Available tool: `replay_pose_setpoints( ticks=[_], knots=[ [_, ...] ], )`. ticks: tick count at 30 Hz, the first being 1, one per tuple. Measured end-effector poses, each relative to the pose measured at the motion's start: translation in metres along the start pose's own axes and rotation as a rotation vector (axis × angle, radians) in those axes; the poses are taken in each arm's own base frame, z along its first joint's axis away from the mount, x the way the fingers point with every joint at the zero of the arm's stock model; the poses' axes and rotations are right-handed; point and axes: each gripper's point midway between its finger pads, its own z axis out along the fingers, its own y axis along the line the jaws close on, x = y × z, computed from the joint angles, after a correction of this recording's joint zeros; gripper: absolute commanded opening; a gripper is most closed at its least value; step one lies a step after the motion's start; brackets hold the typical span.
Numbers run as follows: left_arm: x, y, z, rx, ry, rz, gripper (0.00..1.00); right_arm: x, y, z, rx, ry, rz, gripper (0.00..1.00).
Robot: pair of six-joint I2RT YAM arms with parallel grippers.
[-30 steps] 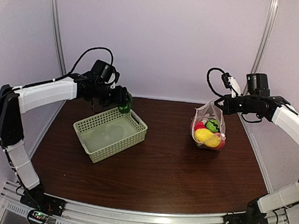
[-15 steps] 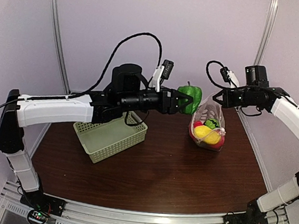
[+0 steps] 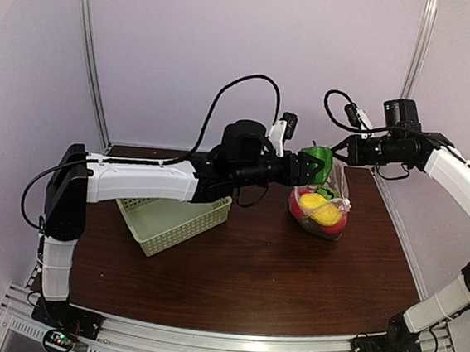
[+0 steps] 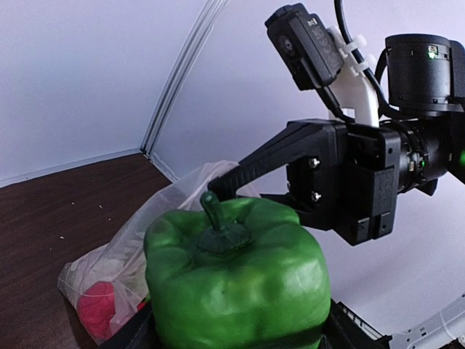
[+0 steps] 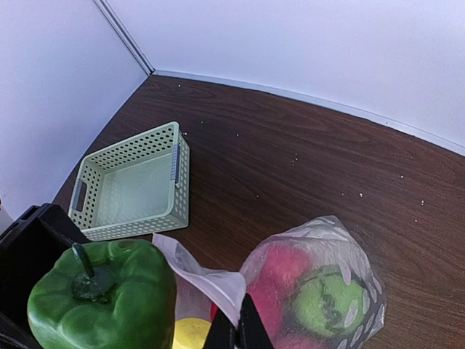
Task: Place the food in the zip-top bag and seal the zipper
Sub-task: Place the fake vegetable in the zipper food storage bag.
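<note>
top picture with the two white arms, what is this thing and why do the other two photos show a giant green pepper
It is a robot: two white arms bolted to the near edge of a brown table. The wide picture comes from a fixed camera above and behind them; the other two come from a small camera on each wrist, so nearby things look huge. The left gripper holds a toy green pepper at the mouth of a clear dotted zip-top bag that already contains red, yellow and green toy food. The right gripper is shut on the bag's top edge, holding it up. A pale green basket stands on the table, looking empty.
</note>
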Motion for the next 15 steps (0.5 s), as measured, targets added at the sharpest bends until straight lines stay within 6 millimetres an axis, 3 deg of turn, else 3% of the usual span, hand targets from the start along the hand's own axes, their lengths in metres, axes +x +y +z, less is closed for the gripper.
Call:
replay_pose_setpoints(
  ticks=[3, 7, 9, 15],
  knots=[
    [-0.007, 0.002, 0.009, -0.022, -0.019, 0.001, 0.65, 0.000, 0.001, 0.001, -0.008, 0.002, 0.012, 0.00],
    [-0.014, 0.006, 0.018, -0.061, -0.033, 0.000, 0.78, 0.002, 0.002, 0.003, -0.017, 0.007, 0.021, 0.00],
    [-0.014, 0.008, 0.022, -0.079, -0.030, 0.000, 0.96, 0.002, 0.002, 0.004, -0.021, 0.010, 0.023, 0.00],
    [0.000, 0.021, 0.023, -0.154, 0.027, -0.005, 0.98, 0.002, 0.003, 0.004, -0.028, 0.012, 0.024, 0.00]
  ],
)
